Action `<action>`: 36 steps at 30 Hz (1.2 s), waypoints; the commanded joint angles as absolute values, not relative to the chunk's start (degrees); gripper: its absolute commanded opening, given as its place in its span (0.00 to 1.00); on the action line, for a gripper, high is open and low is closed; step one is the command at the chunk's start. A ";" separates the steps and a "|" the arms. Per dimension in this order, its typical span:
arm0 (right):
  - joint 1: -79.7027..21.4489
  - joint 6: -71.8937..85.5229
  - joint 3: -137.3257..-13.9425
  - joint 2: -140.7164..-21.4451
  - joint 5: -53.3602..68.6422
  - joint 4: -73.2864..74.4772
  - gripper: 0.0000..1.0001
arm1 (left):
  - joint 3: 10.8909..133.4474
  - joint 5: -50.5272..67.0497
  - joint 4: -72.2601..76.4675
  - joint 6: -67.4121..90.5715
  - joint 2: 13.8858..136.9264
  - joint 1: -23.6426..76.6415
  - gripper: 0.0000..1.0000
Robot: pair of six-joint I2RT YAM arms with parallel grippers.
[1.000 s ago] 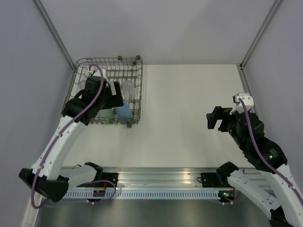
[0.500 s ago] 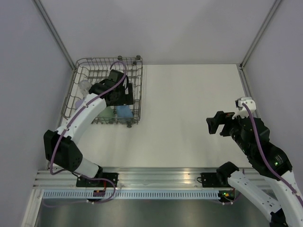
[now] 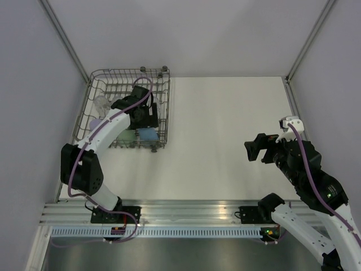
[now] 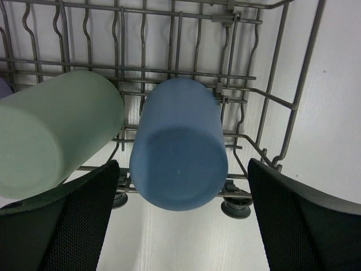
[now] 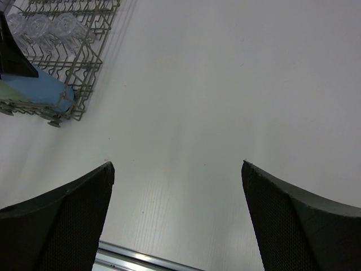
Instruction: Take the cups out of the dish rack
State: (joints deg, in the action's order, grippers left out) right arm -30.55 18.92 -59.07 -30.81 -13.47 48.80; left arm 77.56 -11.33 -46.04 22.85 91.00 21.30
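The grey wire dish rack (image 3: 163, 90) stands at the back left of the table. A blue cup (image 3: 148, 135) and a green cup (image 3: 126, 136) lie in its near end, a lilac-purple cup (image 3: 93, 122) is at its left side, and clear cups (image 3: 101, 103) are farther back. My left gripper (image 3: 148, 117) is open just above the blue cup. In the left wrist view the blue cup (image 4: 179, 152) lies between the open fingers (image 4: 73, 226), with the green cup (image 4: 53, 132) beside it. My right gripper (image 3: 256, 148) is open and empty over bare table at the right.
The right wrist view shows the rack's near corner (image 5: 84, 84), the blue cup (image 5: 39, 90) and several clear cups (image 5: 39, 25) at the top left. Aluminium rail (image 3: 186, 212) runs along the near edge. Walls close in on the left, back and right.
My left arm has swung right and forward across the rack and come down over the blue cup. My right gripper has shifted slightly toward the near edge.
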 commanded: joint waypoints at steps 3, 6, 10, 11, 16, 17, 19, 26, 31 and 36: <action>-30.59 19.51 -59.94 -30.85 -12.74 49.04 0.98 | 76.20 -7.91 -42.45 21.88 92.90 20.22 0.91; -30.67 19.42 -59.59 -31.20 -12.04 48.96 0.98 | 75.76 -7.47 -42.19 21.88 93.43 20.30 0.74; -30.59 19.25 -59.68 -31.55 -11.69 48.87 0.98 | 75.59 -6.51 -41.92 21.88 93.25 20.30 0.49; -30.67 19.25 -59.59 -31.55 -11.60 48.78 0.98 | 75.67 -6.24 -41.84 21.88 93.08 20.39 0.44; -30.59 19.25 -58.89 -32.08 -10.90 48.08 0.98 | 75.76 -6.33 -42.10 21.36 90.88 20.30 0.14; -30.67 19.34 -58.71 -32.17 -10.72 47.99 0.98 | 75.94 -6.50 -42.36 21.36 89.75 20.39 0.09; -30.67 19.34 -58.54 -32.43 -10.46 47.64 0.98 | 76.90 -6.77 -43.41 21.53 88.43 20.30 0.02; -30.59 19.69 -57.31 -32.69 -10.46 46.06 0.98 | 82.52 -7.03 -48.42 21.09 82.54 20.39 0.02; -30.59 22.40 -56.08 -32.08 -10.02 42.82 0.98 | 84.73 -1.09 -49.13 21.79 75.35 20.39 0.02; -30.59 25.66 -53.27 -29.45 -3.37 35.34 0.98 | 82.28 14.47 -40.19 26.45 68.48 20.48 0.02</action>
